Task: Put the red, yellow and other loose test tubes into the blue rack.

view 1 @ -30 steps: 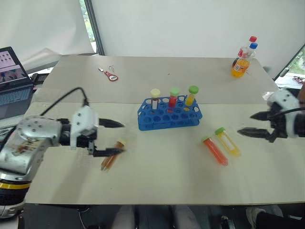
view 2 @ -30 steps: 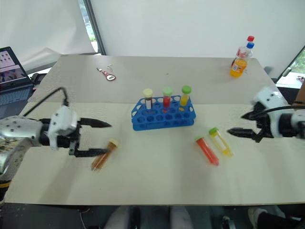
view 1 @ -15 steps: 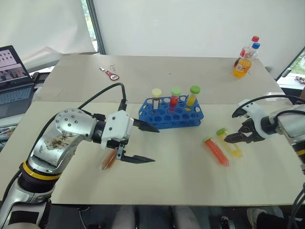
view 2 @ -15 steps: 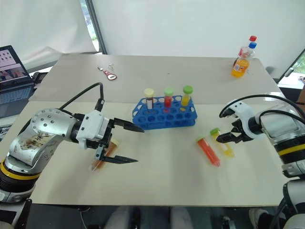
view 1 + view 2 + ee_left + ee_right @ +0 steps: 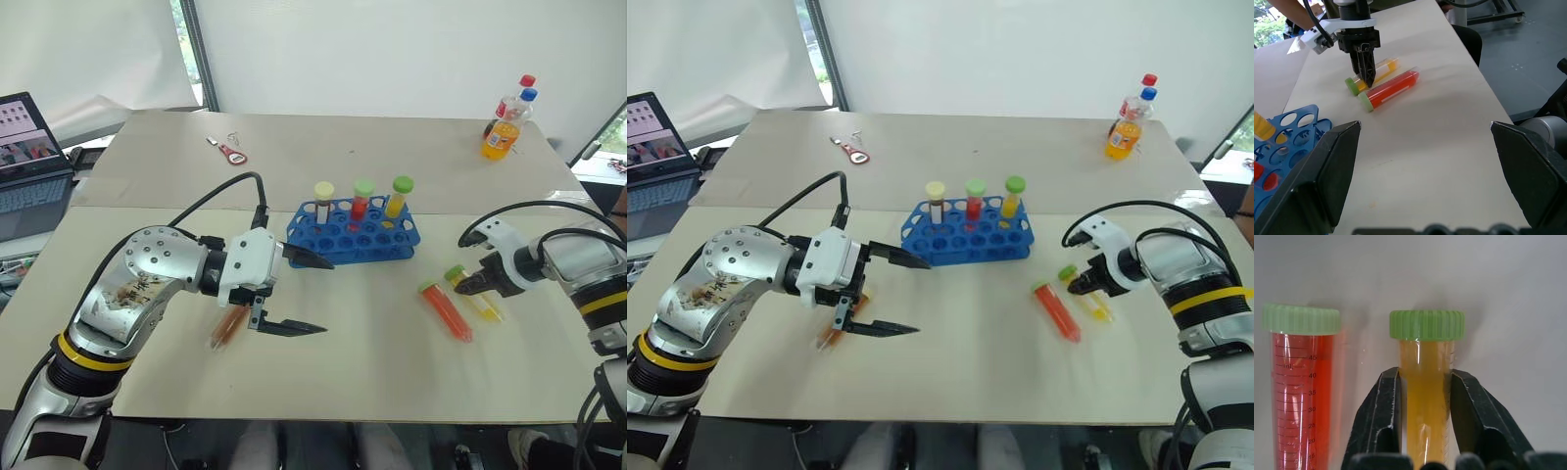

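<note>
The blue rack [image 5: 353,238] stands mid-table with three capped tubes upright in its back row. To its right lie a red tube [image 5: 446,311] and a yellow tube [image 5: 1425,406], both green-capped and side by side. My right gripper [image 5: 468,284] points down and is shut on the yellow tube just below its cap, with the tube still lying on the table. An orange tube [image 5: 225,331] lies left of the rack. Above it, my left gripper [image 5: 323,297] hangs open and empty, its upper fingertip near the rack's left end.
Orange and clear drink bottles [image 5: 498,132] stand at the far right corner. A red bottle opener [image 5: 228,153] lies at the far left, and a laptop [image 5: 29,157] sits beyond the table's left edge. A seam crosses the table behind the rack.
My right gripper came down and left onto the yellow tube and shut on it. My left gripper, still open, swung right from the orange tube towards the rack.
</note>
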`<state>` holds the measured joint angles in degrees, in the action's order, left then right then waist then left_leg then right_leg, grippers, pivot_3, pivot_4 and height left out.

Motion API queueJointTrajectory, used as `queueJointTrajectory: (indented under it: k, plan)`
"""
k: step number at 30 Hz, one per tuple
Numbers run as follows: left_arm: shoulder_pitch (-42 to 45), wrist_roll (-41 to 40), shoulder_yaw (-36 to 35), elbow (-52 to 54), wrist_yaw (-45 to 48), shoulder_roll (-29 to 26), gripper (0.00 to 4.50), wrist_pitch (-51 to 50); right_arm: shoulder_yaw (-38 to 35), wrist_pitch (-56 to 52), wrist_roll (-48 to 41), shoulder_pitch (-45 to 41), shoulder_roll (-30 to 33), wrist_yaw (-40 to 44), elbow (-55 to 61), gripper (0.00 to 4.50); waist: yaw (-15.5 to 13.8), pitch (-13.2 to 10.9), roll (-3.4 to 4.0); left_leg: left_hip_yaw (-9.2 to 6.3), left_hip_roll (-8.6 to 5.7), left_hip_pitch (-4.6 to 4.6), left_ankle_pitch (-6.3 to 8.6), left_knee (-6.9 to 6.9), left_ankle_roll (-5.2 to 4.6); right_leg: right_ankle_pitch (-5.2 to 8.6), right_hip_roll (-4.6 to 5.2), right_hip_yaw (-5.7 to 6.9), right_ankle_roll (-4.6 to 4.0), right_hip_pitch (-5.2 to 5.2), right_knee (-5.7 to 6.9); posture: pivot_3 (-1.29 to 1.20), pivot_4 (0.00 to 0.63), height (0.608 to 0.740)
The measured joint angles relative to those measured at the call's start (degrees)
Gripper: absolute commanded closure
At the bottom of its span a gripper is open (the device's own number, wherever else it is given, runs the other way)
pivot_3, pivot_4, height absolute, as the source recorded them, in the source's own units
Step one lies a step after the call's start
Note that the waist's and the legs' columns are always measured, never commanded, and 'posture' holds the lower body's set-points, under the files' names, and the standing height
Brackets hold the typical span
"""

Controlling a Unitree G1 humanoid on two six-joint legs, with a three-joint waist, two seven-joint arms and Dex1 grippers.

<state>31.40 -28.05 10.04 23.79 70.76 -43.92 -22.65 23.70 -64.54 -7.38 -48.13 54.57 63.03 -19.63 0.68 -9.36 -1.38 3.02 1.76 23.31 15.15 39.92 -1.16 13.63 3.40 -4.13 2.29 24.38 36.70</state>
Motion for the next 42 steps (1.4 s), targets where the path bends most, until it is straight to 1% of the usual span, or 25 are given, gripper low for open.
queueJointTrajectory:
  k: [3, 5, 7, 9, 11, 13, 16, 18, 20, 22, 24, 27, 33, 37, 42]
  plan:
    - [0.23, 0.35, 0.02, -1.37, 0.28, 0.09, 0.00, 0.27, -1.57, -0.91, -0.71, 1.42, 1.09, -0.07, 3.16, 3.53, -0.04, 0.00, 0.00, -0.02, 0.00, 0.00, 0.00, 0.00, 0.00, 0.00, 0.00, 0.01, 0.00, 0.00, 0.01, 0.00, 0.150, 0.740]
    - [0.27, 0.98, 0.04, -2.59, 0.64, -0.02, 0.00, 0.50, -2.87, 0.35, -0.68, 3.27, 2.93, -0.74, 6.77, 3.53, -0.09, 0.00, 0.00, -0.02, -0.01, 0.03, 0.00, 0.00, 0.00, 0.00, 0.00, 0.02, 0.00, 0.01, 0.00, 0.00, 0.150, 0.740]
    - [0.18, 1.01, -0.34, -3.94, 0.74, -0.68, 0.00, 0.66, -6.37, 0.55, -1.06, 5.15, 3.87, -2.30, 10.97, 3.53, 0.00, 0.00, 0.00, -0.02, 0.00, 0.02, 0.00, 0.00, 0.00, 0.00, 0.01, 0.01, 0.01, 0.02, 0.00, 0.00, 0.150, 0.740]
    - [0.11, 1.00, -1.30, -5.01, 0.51, -0.72, 0.00, 0.67, -11.96, 0.25, -2.87, 6.61, 2.83, -4.70, 15.63, 3.53, 0.20, 0.00, 0.00, -0.04, 0.05, 0.00, 0.00, 0.00, 0.00, 0.00, -0.03, 0.00, 0.00, 0.02, 0.03, 0.00, 0.150, 0.740]
    - [0.11, 0.84, -2.41, -5.61, -0.16, -0.64, 0.00, 0.41, -20.21, 0.25, -5.04, 8.50, -1.81, -8.73, 21.62, 3.53, 0.54, 0.00, 0.00, -0.10, 0.08, -0.03, 0.00, -0.02, 0.00, 0.00, -0.08, 0.00, 0.00, 0.00, 0.06, 0.00, 0.150, 0.740]
    - [-0.01, -0.21, -3.68, -5.79, -1.05, -0.33, 0.00, -0.75, -26.49, 1.11, -7.08, 10.29, -7.96, -13.05, 27.25, 3.53, 0.47, 0.00, -0.01, -0.22, 0.08, -0.02, 0.00, -0.02, 0.00, 0.00, -0.12, 0.03, 0.00, 0.00, 0.09, 0.00, 0.150, 0.740]
    - [-0.31, -1.95, -5.41, -5.72, -2.46, 0.12, 0.00, -2.72, -32.03, 4.08, -8.57, 11.82, -17.60, -20.50, 31.72, 3.53, 0.23, 0.00, 0.00, -0.30, 0.03, 0.03, -0.01, 0.01, 0.01, 0.00, -0.07, 0.03, 0.00, 0.00, 0.11, 0.00, 0.150, 0.740]
    - [-0.84, -2.63, -6.26, -5.62, -3.04, 0.09, 0.00, -3.87, -34.31, 8.35, -8.23, 12.72, -22.84, -26.21, 32.72, 3.53, -0.04, 0.00, 0.00, -0.28, -0.03, 0.07, -0.01, 0.04, 0.01, -0.01, -0.01, 0.06, 0.01, -0.01, 0.10, 0.00, 0.150, 0.740]
    - [-1.03, -2.99, -6.61, -5.52, -3.91, 0.11, 0.00, -4.91, -34.61, 14.16, -6.66, 13.31, -26.53, -31.07, 32.45, 3.53, -0.25, 0.00, 0.00, -0.28, -0.05, 0.09, -0.01, 0.06, 0.02, -0.02, 0.01, 0.09, 0.03, -0.02, 0.08, 0.00, 0.150, 0.740]
    - [-1.03, -3.51, -6.62, -4.92, -5.02, 0.31, 0.00, -6.39, -34.08, 20.91, -4.64, 14.41, -28.58, -34.38, 31.26, 3.53, -0.36, 0.00, -0.01, -0.28, -0.06, 0.10, -0.01, 0.06, 0.02, -0.02, 0.02, 0.10, 0.03, -0.02, 0.07, 0.00, 0.150, 0.740]
    - [-1.03, -3.69, -6.63, -3.93, -5.83, 0.57, 0.00, -7.36, -33.07, 26.63, -2.89, 15.66, -29.73, -36.31, 28.77, 3.54, -0.31, 0.00, 0.00, -0.25, -0.06, 0.10, -0.01, 0.04, 0.02, -0.02, 0.02, 0.09, 0.03, -0.02, 0.07, 0.00, 0.150, 0.740]
    - [-1.13, -3.81, -6.63, -3.03, -6.45, 0.66, 0.00, -8.38, -31.87, 32.46, -1.43, 16.54, -31.91, -38.76, 24.41, 3.54, 0.17, 0.00, 0.00, -0.25, -0.04, 0.06, -0.02, -0.01, 0.03, -0.02, -0.01, 0.09, 0.02, 0.00, 0.08, 0.00, 0.150, 0.740]
    - [-1.75, -3.81, -6.63, -2.27, -6.75, 0.67, 0.00, -8.67, -30.44, 38.46, -0.34, 16.58, -34.99, -41.74, 21.34, 3.54, 0.62, 0.00, 0.00, -0.27, 0.00, 0.01, -0.02, -0.06, 0.03, -0.01, -0.05, 0.08, 0.00, 0.00, 0.08, 0.00, 0.150, 0.740]
    - [-2.11, -3.76, -6.63, -2.24, -6.96, 0.67, 0.00, -8.68, -28.79, 40.75, 0.32, 16.58, -36.03, -42.53, 20.75, 3.54, 0.61, 0.00, 0.00, -0.27, 0.00, 0.01, -0.02, -0.06, 0.03, -0.01, -0.04, 0.08, 0.00, -0.01, 0.08, 0.00, 0.150, 0.740]
    - [-2.11, -3.71, -6.63, -2.24, -8.27, 1.26, 0.00, -8.98, -28.42, 43.17, 0.77, 16.58, -37.55, -44.31, 19.14, 3.54, 0.36, 0.00, 0.00, -0.26, -0.01, 0.01, -0.02, -0.04, 0.04, -0.01, -0.03, 0.08, 0.00, -0.03, 0.08, 0.00, 0.150, 0.740]
